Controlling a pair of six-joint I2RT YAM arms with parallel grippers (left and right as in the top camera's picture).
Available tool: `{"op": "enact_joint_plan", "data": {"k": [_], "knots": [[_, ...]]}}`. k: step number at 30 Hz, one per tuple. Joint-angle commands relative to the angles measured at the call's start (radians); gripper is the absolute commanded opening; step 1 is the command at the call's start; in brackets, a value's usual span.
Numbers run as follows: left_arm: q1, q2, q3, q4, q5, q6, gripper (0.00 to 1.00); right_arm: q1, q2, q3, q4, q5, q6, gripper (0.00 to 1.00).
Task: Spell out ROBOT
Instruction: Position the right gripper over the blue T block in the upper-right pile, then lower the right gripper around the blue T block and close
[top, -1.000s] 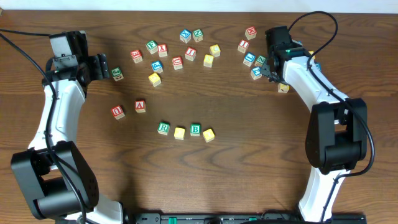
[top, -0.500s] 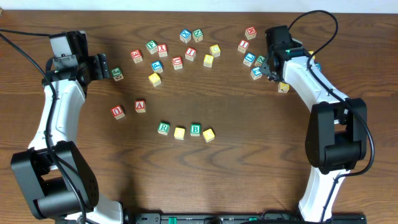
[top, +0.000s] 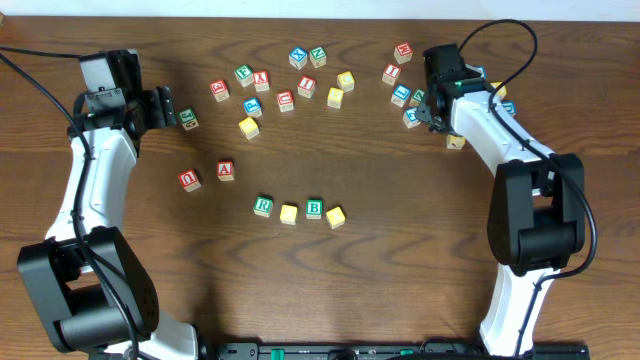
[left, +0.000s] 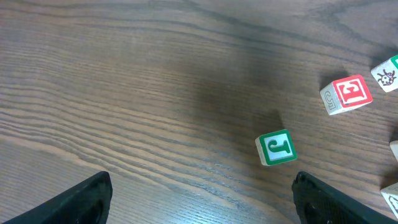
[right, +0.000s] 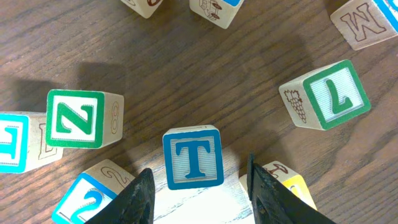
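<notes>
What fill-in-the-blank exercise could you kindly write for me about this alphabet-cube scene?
The front row reads R, first yellow cube, ___, second yellow cube.
The right gripper straddles the blue-framed cube lettered ___.
The left gripper, jaws wide, hangs near a green-framed cube lettered ___.
Missing words: B; T; J.

Letters face up on wooden cubes across the bench (top: 400, 290): the green-framed R cube (top: 263, 206) and green-framed B cube (top: 314, 208) share a row, with the red-framed A cube (top: 226, 170) and red-framed U cube (top: 189, 179) nearby. Elsewhere stand the blue-framed T cube (right: 193, 157), green Z cube (right: 76, 118), green L cube (right: 333, 93), blue 2 cube (right: 87, 202), M cube (right: 367, 18), green J cube (left: 277, 147) and red E cube (left: 351, 92).
</notes>
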Motion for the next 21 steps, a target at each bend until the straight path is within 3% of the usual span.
{"op": "enact_joint_plan", "data": {"k": [1,21], "knots": [[0.003,0.000,-0.005,0.005,-0.002,0.006,0.91,0.006,0.015,0.003,0.003,0.016,0.007,0.49],[0.003,0.000,-0.005,0.005,-0.003,0.006,0.91,0.006,0.024,-0.013,0.013,0.031,0.008,0.48]]}}
